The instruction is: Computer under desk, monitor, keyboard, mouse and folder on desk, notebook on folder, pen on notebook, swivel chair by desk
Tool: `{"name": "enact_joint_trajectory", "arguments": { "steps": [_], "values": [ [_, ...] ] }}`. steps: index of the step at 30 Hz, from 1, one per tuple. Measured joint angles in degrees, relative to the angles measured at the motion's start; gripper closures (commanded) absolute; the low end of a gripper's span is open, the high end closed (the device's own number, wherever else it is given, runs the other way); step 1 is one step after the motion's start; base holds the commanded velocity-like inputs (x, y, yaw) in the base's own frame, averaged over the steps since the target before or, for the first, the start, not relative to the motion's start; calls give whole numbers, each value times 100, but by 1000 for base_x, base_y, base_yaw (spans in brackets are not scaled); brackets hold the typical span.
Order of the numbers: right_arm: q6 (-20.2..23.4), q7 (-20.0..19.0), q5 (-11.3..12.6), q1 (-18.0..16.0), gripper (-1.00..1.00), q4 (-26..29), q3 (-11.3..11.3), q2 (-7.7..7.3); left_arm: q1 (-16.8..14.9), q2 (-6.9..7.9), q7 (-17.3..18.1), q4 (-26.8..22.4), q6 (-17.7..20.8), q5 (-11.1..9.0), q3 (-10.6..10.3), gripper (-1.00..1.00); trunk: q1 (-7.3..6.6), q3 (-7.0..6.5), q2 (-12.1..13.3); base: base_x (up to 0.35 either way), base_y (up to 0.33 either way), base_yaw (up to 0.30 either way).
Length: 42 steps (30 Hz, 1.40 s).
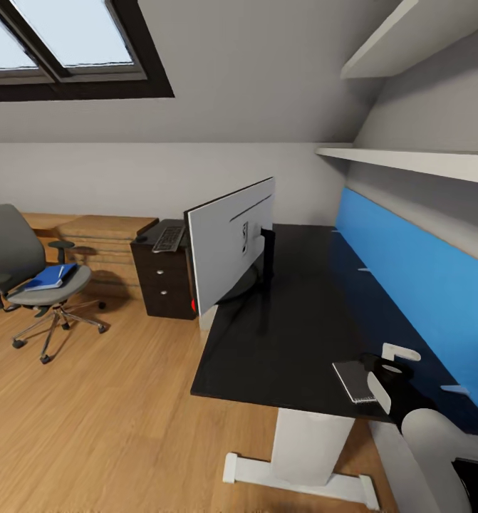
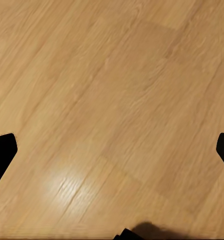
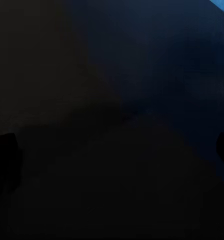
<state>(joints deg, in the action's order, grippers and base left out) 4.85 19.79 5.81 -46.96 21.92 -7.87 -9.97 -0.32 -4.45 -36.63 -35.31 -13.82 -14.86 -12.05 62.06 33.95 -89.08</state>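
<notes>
Folder (image 1: 50, 276) is lying on the chair (image 1: 25, 278); monitor (image 1: 231, 239) and notebook (image 1: 355, 381) are sitting on the desk (image 1: 281, 342); keyboard (image 1: 169, 239) is waiting on the cabinet (image 1: 164, 281); both grippers are spread wide, empty.

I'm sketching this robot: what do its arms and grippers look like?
The right arm is a rounded white shell ending in a black wrist, and the right gripper has white fingers. In both wrist views the fingertips look black. No cables or markings show.
</notes>
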Motion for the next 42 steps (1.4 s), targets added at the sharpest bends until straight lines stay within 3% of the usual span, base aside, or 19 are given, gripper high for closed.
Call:
{"name": "enact_joint_trajectory", "arguments": {
  "steps": [14,42],
  "values": [
    [0,9,0,0,-100,2,0,5,0,-1,-6,0,0,1,4,-100,0,0,0,-181,0,0],
    [2,13,-1,0,-100,3,0,6,0,0,-8,0,0,0,15,-100,0,0,0,-41,0,0]
  ]
}}
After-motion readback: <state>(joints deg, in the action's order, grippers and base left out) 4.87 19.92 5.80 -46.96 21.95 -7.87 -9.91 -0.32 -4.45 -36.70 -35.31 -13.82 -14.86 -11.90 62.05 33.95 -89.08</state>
